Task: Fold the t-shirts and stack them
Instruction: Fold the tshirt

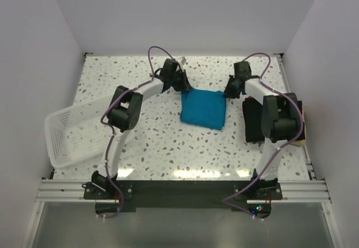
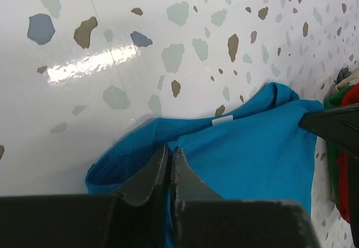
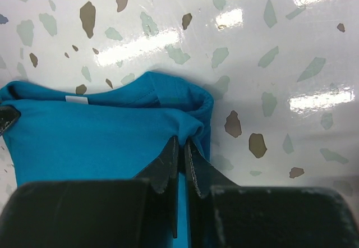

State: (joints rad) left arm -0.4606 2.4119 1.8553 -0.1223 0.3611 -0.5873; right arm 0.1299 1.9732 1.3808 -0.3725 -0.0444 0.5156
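Note:
The teal-blue t-shirt lies folded into a small rectangle at the middle of the speckled table. My left gripper is at its far left corner. In the left wrist view its jaws are pressed together on a fold of the teal t-shirt. My right gripper is at the far right corner. In the right wrist view it pinches a bunched corner of the teal t-shirt. The black t-shirt lies folded at the right, partly hidden behind the right arm.
A white mesh basket stands tilted at the table's left edge. Red and green cloth shows at the right edge of the left wrist view. White walls close the table in at the left, back and right.

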